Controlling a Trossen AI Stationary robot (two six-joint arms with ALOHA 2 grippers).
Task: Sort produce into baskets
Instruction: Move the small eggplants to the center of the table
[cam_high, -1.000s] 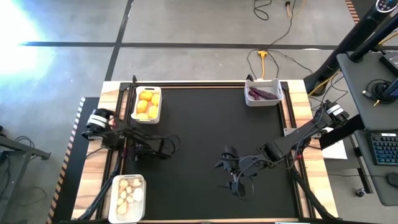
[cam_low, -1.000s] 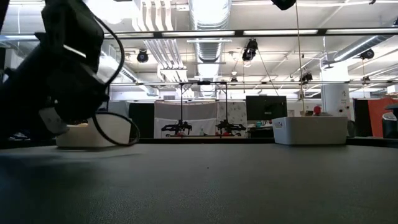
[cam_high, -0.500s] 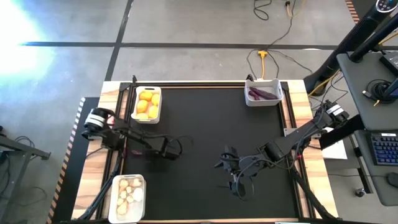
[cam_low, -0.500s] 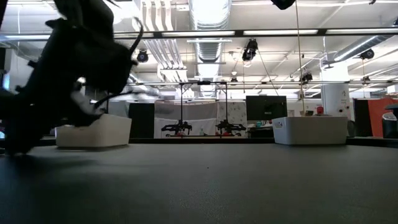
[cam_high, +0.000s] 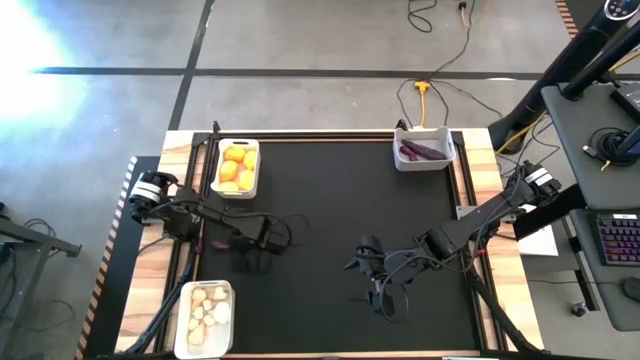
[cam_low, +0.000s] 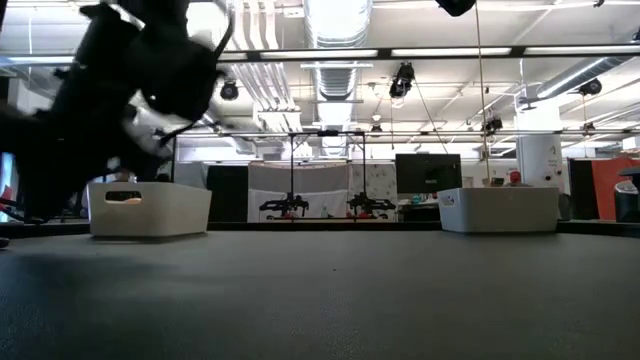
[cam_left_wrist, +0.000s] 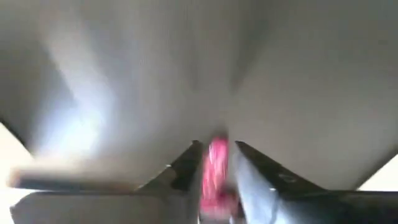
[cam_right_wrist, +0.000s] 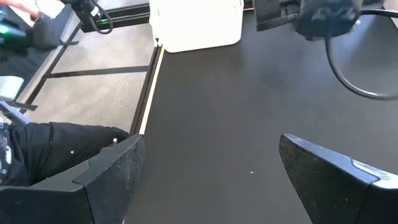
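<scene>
- The left gripper is clenched on a slim reddish-purple piece, which shows pinched between its fingers in the left wrist view (blurred, so how deep the grip sits I cannot tell).
- Seen from above, that gripper hangs over the black table, between the lemon basket and the basket of whitish pieces.
- The purple pieces' basket sits at the far right corner, well apart, so carry high and level.
- Release only once squarely over that basket.
- The right gripper waits, fingers spread wide, empty, near the table's middle; pass behind it.
</scene>
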